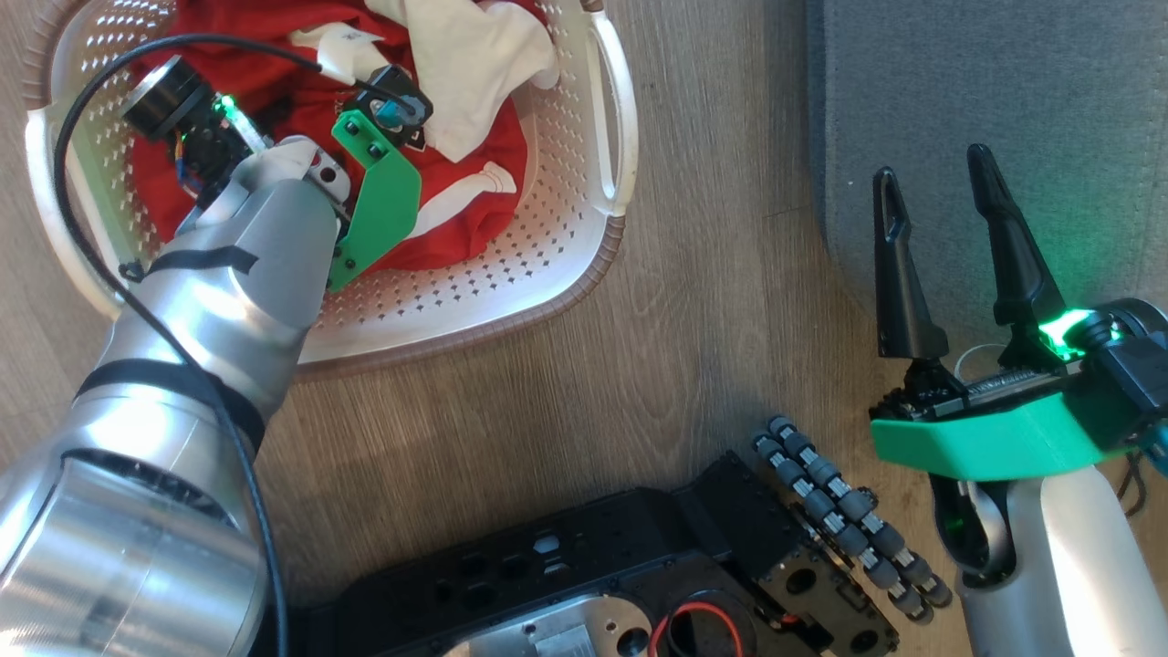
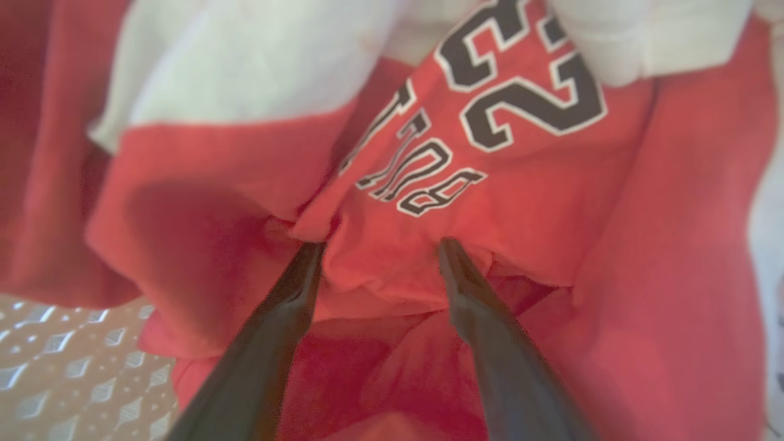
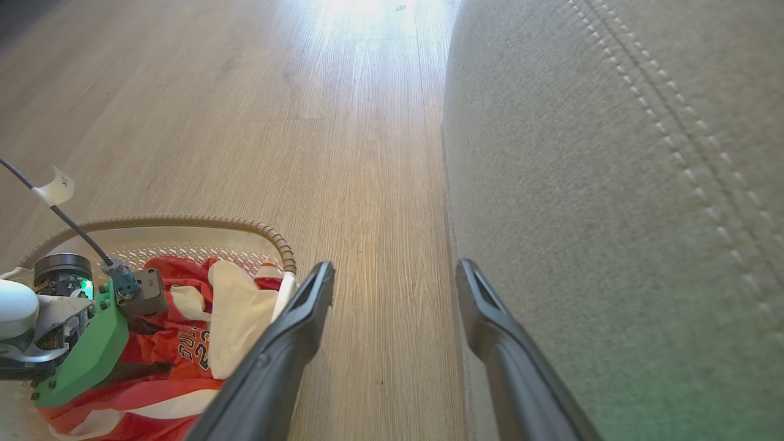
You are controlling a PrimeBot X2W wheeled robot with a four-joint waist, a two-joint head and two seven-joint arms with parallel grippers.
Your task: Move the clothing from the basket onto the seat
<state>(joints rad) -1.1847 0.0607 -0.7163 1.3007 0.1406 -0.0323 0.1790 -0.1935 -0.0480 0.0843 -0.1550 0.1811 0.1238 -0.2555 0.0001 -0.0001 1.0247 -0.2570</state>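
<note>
ITEM: clothing heaped in basket, none on visible seat | HANDLING: judged light, limp, drapes, may snag | GRASP: pinch raised red fold below lettering | left gripper: spread astride that fold, not pinching | right gripper: spread, empty, beside seat

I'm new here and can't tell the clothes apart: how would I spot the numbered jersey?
Left of the big grey seat, across the wooden floor, stands a cream perforated basket with a brown rim. In its heap of clothing, the jersey is the red piece lying partly under a plain white cloth. It alone bears black, white-edged lettering and the number 23.
</note>
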